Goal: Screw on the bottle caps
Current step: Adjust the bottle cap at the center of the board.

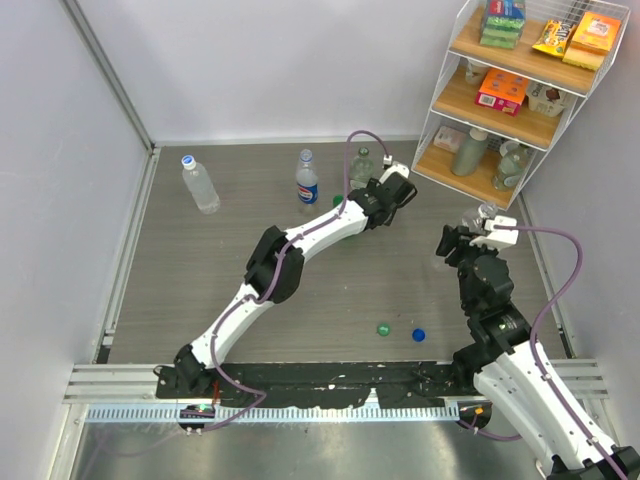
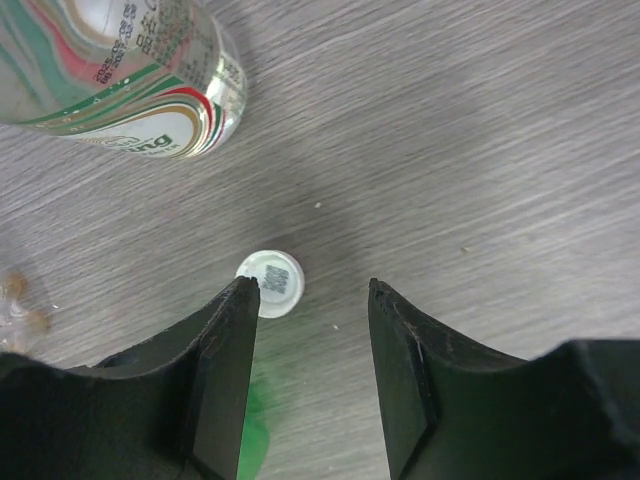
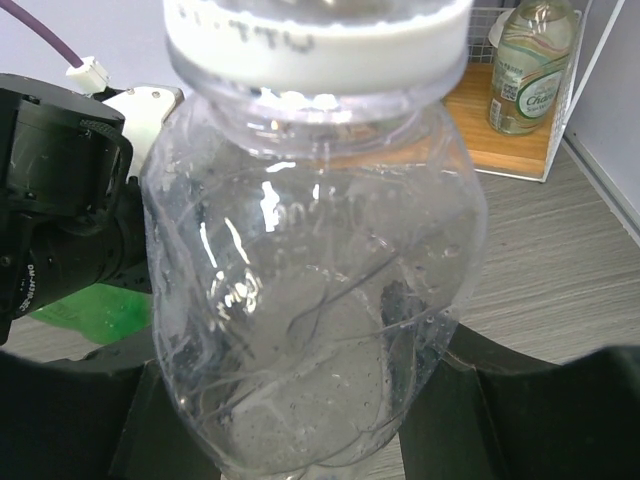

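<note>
At the upper left of the top view stands a blue-capped bottle [image 1: 200, 184], and right of it the cola bottle [image 1: 307, 183], upright. The left gripper [image 1: 398, 192] sits at upper centre, its jaws partly apart with nothing between them. In its wrist view the white cap [image 2: 270, 283] lies flat on the table, just at the tip of the left-hand finger [image 2: 225, 350]. A bottle with a green-and-red label [image 2: 130, 70] fills that frame's upper left. The green cap [image 1: 383, 328] and blue cap [image 1: 418, 334] lie at lower centre, near each other. At right, the right gripper [image 1: 480, 228] clamps the clear bottle [image 3: 310, 300], below the shelf [image 1: 462, 100].
</note>
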Robot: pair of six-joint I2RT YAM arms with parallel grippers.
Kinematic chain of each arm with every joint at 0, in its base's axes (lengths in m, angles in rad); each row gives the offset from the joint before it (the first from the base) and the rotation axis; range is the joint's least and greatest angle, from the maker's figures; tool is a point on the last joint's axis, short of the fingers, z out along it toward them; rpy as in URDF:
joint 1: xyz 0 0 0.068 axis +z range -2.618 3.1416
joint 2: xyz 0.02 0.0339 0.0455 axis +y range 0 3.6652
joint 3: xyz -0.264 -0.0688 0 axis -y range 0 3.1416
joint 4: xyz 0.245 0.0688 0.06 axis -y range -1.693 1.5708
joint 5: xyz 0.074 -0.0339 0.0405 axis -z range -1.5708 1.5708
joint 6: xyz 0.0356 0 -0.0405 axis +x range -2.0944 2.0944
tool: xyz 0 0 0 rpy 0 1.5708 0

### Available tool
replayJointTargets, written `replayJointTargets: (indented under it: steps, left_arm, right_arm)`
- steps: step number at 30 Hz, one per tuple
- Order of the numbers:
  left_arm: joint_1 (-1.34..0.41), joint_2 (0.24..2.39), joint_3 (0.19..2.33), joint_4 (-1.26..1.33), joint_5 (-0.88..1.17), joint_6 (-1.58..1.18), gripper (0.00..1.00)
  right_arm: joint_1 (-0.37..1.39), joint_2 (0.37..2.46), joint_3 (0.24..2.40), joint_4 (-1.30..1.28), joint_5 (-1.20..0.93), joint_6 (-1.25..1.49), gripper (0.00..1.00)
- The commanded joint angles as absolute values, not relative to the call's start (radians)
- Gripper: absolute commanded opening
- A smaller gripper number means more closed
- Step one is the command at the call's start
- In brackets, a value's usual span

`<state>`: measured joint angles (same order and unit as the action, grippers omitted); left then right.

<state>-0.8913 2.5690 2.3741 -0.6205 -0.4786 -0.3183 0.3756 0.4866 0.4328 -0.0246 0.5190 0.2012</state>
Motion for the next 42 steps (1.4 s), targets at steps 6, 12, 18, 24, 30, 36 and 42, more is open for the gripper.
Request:
replayJointTargets:
  steps: [6,12,18,24,30,36,42]
  left_arm:
    - [-0.856,2.594,2.379,-0.614,-0.48,-0.341,0.46]
    - [-0.856,2.6,2.375,-0.604,-0.428,-0.357,0.43]
    - [-0.856,2.612,2.379,-0.598,-0.413,-0.36,0.41]
    - [-0.854,2.625,2.381,-0.615,-0.414,-0.37,0.37]
    - [-0.854,2.629,2.378,-0.624,-0.394,-0.388,0.29]
    - [-0.854,2.611,2.376,-0.618,-0.31,-0.41,0.0]
    - [-0.877,2.482,2.312,-0.605,-0.141,-0.454,0.0]
  right_arm:
    - [0.373,0.518,0.465,0.006,0.511,0.195,0.03]
    - [0.373,0.515,0.468,0.008,0.512,0.192,0.03]
    - [0.374,0.517,0.468,0.008,0.512,0.193,0.03]
    - [0.373,0.52,0.468,0.006,0.514,0.193,0.03]
    - [0.373,0.522,0.466,0.006,0.517,0.195,0.03]
    - [0.374,0.522,0.463,0.006,0.523,0.198,0.03]
    - [0.374,0.517,0.468,0.006,0.535,0.199,0.03]
